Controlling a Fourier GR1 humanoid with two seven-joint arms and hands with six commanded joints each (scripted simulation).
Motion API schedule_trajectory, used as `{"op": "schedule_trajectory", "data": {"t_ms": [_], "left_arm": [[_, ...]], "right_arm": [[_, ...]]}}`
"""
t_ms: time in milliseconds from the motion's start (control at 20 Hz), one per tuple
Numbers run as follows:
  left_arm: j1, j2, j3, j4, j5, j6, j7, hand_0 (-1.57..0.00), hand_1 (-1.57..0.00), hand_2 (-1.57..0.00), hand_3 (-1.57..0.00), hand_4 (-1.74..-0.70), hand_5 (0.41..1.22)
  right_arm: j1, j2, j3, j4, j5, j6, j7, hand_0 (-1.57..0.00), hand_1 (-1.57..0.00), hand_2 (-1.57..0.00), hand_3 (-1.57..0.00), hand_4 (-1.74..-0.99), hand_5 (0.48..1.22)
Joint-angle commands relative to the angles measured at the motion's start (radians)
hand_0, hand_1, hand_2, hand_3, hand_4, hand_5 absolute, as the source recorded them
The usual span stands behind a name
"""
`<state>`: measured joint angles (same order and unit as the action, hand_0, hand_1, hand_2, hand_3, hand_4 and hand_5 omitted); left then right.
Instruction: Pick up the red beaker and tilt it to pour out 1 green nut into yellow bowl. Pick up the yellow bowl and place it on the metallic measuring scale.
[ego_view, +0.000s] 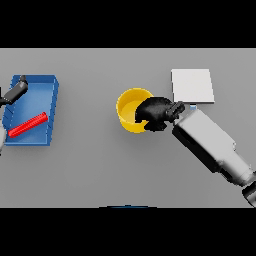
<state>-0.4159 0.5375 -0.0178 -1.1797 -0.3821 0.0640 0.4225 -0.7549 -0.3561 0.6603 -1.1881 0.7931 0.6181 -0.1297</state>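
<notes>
now right hand (156, 113) curled over the near rim of the yellow bowl (131, 109) mid-worktop, gripping it; judged best lifted level and set squarely on the pale metallic scale (192, 86) just beyond.

The grey table (100, 170) carries 3 things. A yellow bowl (129, 111) sits mid-table. A blue tray (52, 100) lies far left of the bowl, a white scale (192, 86) just right.

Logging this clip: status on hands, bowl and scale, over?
Right hand curled on yellow bowl rim, bowl on table. Left hand over blue tray, red beaker lying inside. Scale unobstructed.
</notes>
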Motion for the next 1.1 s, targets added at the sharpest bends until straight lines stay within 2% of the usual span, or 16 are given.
{"op": "schedule_trajectory", "data": {"t_ms": [0, 200, 250, 350, 400, 500, 850, 1050], "left_arm": [[-0.002, -0.001, -0.001, 0.002, -0.001, 0.002, 0.0, 0.0, 0.0, 0.0, 0.0, -0.74, 0.695], [-0.004, 0.007, 0.004, 0.002, 0.002, -0.004, -0.004, 0.0, 0.0, 0.0, 0.0, -0.74, 0.697], [0.001, 0.005, 0.004, 0.0, 0.0, 0.0, -0.003, 0.0, 0.0, 0.0, 0.0, -0.74, 0.697], [0.019, 0.002, 0.004, -0.007, 0.003, 0.005, -0.022, 0.0, 0.0, 0.0, 0.0, -0.75, 0.697], [0.005, 0.001, 0.0, -0.011, -0.004, 0.005, 0.008, 0.0, 0.0, 0.0, 0.0, -0.74, 0.7], [0.017, 0.009, 0.002, -0.029, -0.005, 0.001, 0.01, 0.0, 0.0, 0.0, 0.0, -0.74, 0.704], [0.011, 0.013, 0.009, -0.037, 0.002, -0.007, 0.029, 0.0, 0.0, 0.0, 0.0, -0.74, 0.703], [0.017, 0.009, 0.002, -0.048, -0.001, -0.01, 0.038, 0.0, 0.0, 0.0, 0.0, -0.73, 0.691]], "right_arm": [[-0.014, -0.007, -0.017, -0.02, -0.006, 0.023, 0.031, -1.56, -1.56, -1.41, -1.25, -1.737, 1.218], [-0.014, -0.043, -0.059, -0.074, -0.017, 0.016, 0.051, -1.57, -1.57, -1.44, -1.26, -1.739, 1.22], [-0.014, -0.058, -0.071, -0.07, -0.019, 0.01, 0.043, -1.57, -1.57, -1.44, -1.27, -1.74, 1.22], [-0.025, -0.093, -0.095, -0.042, -0.022, -0.007, 0.009, -1.57, -1.57, -1.44, -1.38, -1.74, 1.22], [-0.03, -0.093, -0.11, -0.023, -0.024, -0.012, 0.027, -1.57, -1.57, -1.47, -1.35, -1.74, 1.22], [-0.039, -0.123, -0.134, -0.016, -0.029, -0.021, 0.019, -1.57, -1.57, -1.48, -1.28, -1.741, 1.22], [-0.082, -0.185, -0.215, 0.165, -0.005, -0.15, -0.037, -1.57, -1.57, -1.53, -1.19, -1.741, 1.221], [-0.1, -0.185, -0.243, 0.295, 0.007, -0.226, -0.062, -1.57, -1.57, -1.51, -1.18, -1.741, 1.221]]}}
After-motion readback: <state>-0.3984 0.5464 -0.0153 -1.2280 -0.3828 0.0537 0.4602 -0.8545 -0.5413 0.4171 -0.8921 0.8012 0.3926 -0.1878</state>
